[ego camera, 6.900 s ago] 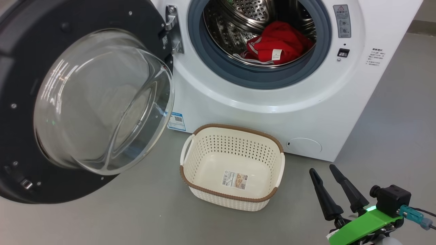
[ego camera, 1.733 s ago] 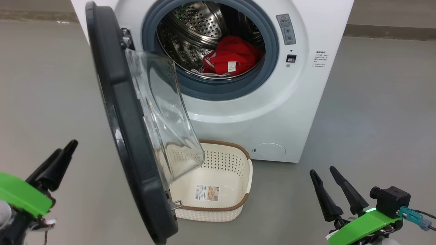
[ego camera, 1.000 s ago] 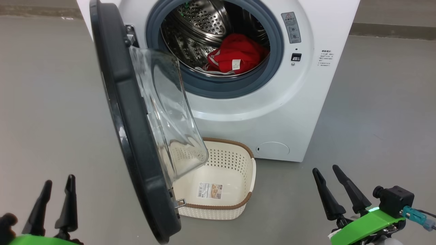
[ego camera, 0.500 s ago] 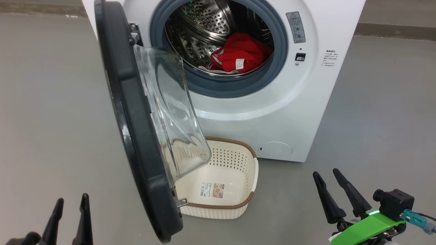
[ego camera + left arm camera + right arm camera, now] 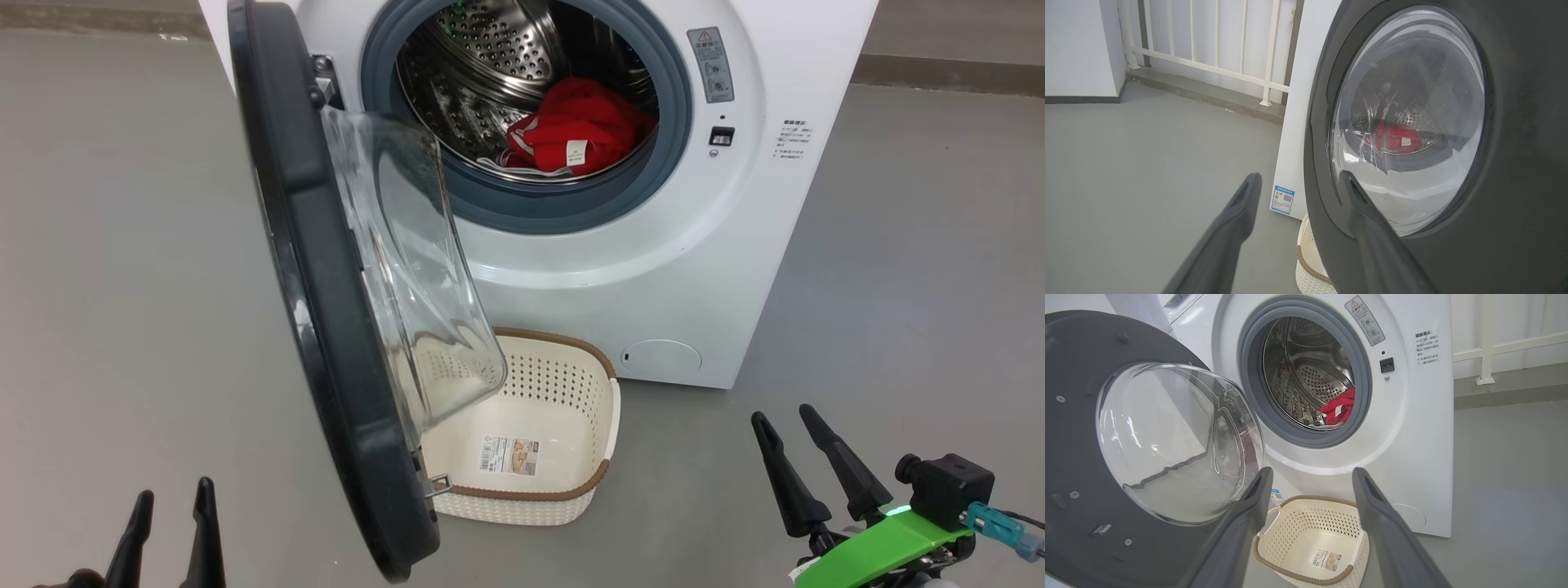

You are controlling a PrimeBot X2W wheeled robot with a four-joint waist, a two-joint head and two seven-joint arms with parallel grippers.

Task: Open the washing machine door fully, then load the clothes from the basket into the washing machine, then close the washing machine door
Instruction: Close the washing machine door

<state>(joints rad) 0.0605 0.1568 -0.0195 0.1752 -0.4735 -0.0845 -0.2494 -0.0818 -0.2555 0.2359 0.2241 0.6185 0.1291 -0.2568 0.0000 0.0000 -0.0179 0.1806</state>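
Two steps done: clothes [image 5: 575, 131] in washing machine [image 5: 694, 269], basket [image 5: 563, 380] empty; door [image 5: 326, 327] half-open, closing remains; both jaws wide.

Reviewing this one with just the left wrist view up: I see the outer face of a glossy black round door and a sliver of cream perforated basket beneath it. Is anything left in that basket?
Observer: No. In the head view the cream perforated plastic basket holds nothing but a sticker on its bottom.
Operator: Is the door latched or ajar?
Observer: Ajar. The head view shows the large round black door nearly edge-on, swung out from the big white front-loading washer. That leaves the opening uncovered, with the bright red garment lying inside.
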